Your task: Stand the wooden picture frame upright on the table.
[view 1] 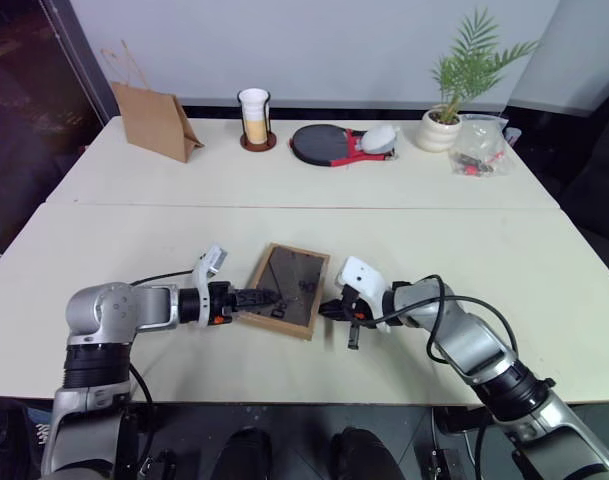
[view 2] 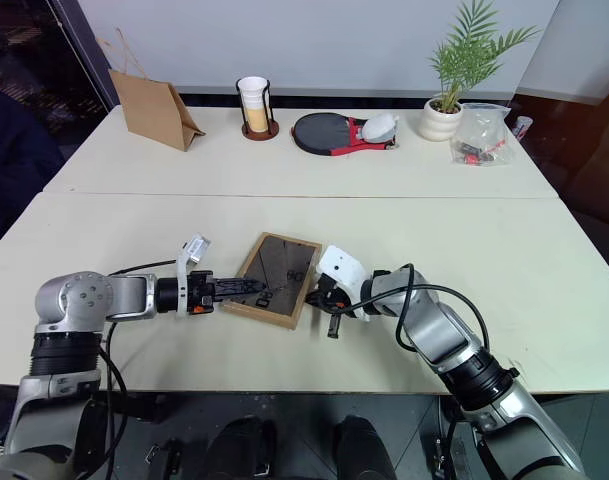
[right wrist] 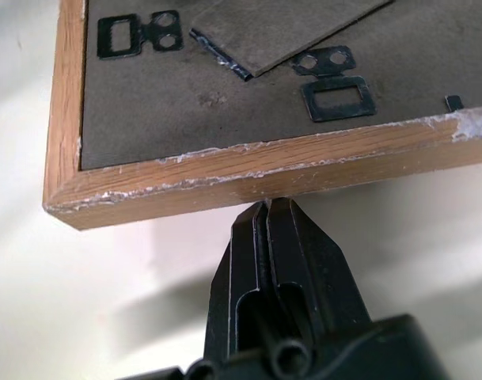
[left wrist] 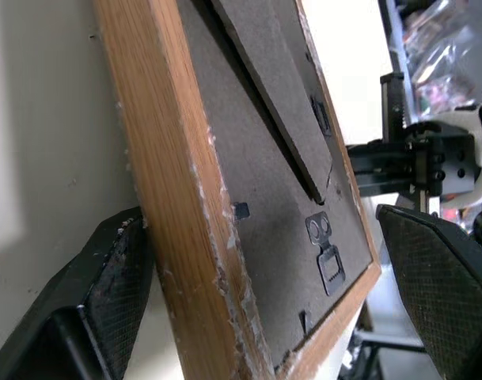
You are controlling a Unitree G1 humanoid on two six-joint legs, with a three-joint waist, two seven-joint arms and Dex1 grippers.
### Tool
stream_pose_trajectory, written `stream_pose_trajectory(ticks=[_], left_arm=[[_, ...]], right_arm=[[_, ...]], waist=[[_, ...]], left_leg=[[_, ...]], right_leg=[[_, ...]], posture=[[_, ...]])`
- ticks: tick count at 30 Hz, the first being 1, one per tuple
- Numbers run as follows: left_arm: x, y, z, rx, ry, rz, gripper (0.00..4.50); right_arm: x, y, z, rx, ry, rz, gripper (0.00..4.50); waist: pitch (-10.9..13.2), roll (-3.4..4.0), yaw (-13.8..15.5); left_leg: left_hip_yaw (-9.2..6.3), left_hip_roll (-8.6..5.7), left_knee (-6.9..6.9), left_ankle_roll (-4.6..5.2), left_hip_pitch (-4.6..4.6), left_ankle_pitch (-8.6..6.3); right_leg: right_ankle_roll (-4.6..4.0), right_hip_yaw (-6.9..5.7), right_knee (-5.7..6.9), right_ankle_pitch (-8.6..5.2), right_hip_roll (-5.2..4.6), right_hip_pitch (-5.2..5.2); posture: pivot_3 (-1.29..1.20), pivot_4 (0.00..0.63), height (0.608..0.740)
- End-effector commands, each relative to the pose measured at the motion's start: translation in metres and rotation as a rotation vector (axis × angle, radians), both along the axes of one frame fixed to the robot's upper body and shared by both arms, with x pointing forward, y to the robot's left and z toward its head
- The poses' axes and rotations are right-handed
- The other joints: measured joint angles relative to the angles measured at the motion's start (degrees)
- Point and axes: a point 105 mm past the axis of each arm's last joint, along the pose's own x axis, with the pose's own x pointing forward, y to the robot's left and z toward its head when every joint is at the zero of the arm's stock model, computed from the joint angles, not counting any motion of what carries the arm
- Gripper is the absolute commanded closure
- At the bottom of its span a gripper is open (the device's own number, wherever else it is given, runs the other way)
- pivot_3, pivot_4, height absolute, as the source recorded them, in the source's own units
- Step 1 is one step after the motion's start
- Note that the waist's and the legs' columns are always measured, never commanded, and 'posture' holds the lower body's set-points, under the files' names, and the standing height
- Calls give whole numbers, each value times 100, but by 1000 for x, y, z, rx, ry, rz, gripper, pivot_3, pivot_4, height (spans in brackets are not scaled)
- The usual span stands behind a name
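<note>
**Frame lying back-up at near edge of bench**

Cream-white bench (view 1: 404, 240), seam across its middle. Left gripper (view 1: 265, 299): fingers apart, straddling the left edge of the wooden picture frame (view 1: 290, 289), one finger (left wrist: 106, 293) against the outer wood. Frame: flat, dark back panel and stand facing up, near the front edge. Right gripper (view 1: 329, 309): fingers together, tips touching the frame's right edge.

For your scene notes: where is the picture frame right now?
The frame lies back-up on the near half of the table, between the left gripper and the right gripper.
</note>
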Motion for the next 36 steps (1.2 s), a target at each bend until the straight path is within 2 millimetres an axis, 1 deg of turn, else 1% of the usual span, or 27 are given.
stream_pose_trajectory(ticks=[1,4,5,6,9,13,16,17,19,21,22,24,26,29,31,34,36], left_arm=[[-8,-8,-9,-56,73,-25,1928],[-10,-13,3,-161,78,-35,3266],[-10,-14,8,-212,84,-34,3453],[-10,-15,11,-243,88,-33,3461],[-10,-16,25,-358,59,-28,3461],[-5,-12,39,-434,9,20,3461],[-3,-9,44,-430,-37,53,3461],[-3,-9,45,-405,-62,60,3461],[0,-9,46,-386,-98,82,3461],[5,-9,44,-375,-111,120,3461],[7,-10,45,-380,-118,132,3461],[9,-13,45,-397,-123,146,3461],[8,-18,43,-392,-124,143,3461],[4,-24,40,-394,-116,138,3461],[1,-26,38,-397,-113,133,3461],[-5,-30,36,-399,-110,128,3461],[-8,-31,35,-398,-109,126,3461]], right_arm=[[0,2,12,11,-44,25,4500],[0,-2,18,8,-62,15,4500],[0,-3,21,9,-73,11,4500],[0,-4,24,9,-79,9,4500],[1,-16,44,27,-113,-33,4500],[6,-54,72,-18,-185,-120,4500],[12,-76,99,7,-230,-190,4500],[14,-79,111,51,-237,-212,4500],[19,-79,131,181,-200,-260,4500],[20,-71,142,259,-154,-247,4500],[19,-65,146,286,-133,-228,4246],[21,-48,152,364,-81,-196,3588],[24,-32,153,413,-26,-182,2567],[30,-10,148,459,54,-159,1028],[35,-2,143,470,84,-159,28],[44,7,133,454,115,-167,28],[46,14,129,459,155,-158,28]], waist=[[0,0,0],[0,-2,8],[0,-2,3],[0,-2,-7],[2,-5,-10],[3,-6,0],[4,-7,-13],[4,-7,-26],[4,-7,-52],[4,-7,-43],[4,-7,-33],[4,-7,-33],[4,-7,-18],[5,-7,-18],[5,-7,-19],[5,-7,-14],[5,-7,-22]], left_leg=[[0,0,0,0,-2,0],[-4,1,0,0,-8,0],[-6,1,0,0,-7,0],[-5,0,0,0,-7,0],[-4,0,1,0,-10,0],[-7,2,-1,-1,-14,-1],[-7,1,-1,-1,-13,-1],[-7,1,-1,-1,-12,-1],[-6,3,-2,-1,-10,-1],[-6,6,-3,-1,-8,-1],[-9,6,-5,-1,-8,-1],[-13,8,-7,-1,-9,-1],[-13,7,-9,-1,-13,-1],[-10,1,-10,-1,-18,-1],[-8,1,-10,-1,-19,-1],[-9,-1,-10,-2,-22,-1],[-8,-2,-11,-2,-23,-2]], right_leg=[[0,0,-1,0,0,-1],[0,-4,-2,0,0,-7],[0,-5,-2,0,0,-4],[0,-5,-2,0,-1,-4],[1,-4,0,0,-1,-11],[1,-5,-1,0,0,-14],[0,-5,-4,0,-2,-11],[0,-4,-3,0,-2,-12],[-1,-1,-2,0,-1,-13],[-2,0,0,1,-1,-13],[-3,0,0,1,-2,-13],[-4,0,-3,0,-8,-13],[-4,0,-5,0,-13,-15],[-3,-1,-8,1,-23,-18],[-3,-1,-10,1,-27,-19],[-3,-4,-13,1,-33,-18],[-3,-5,-15,1,-37,-19]], posture=[[0,150,740],[0,150,740],[0,150,740],[0,150,740],[0,150,740],[0,150,740],[0,150,740],[0,150,740],[0,150,740],[0,150,740],[0,150,740],[0,150,740],[0,150,740],[0,150,740],[0,150,740],[0,150,740],[0,150,740]])
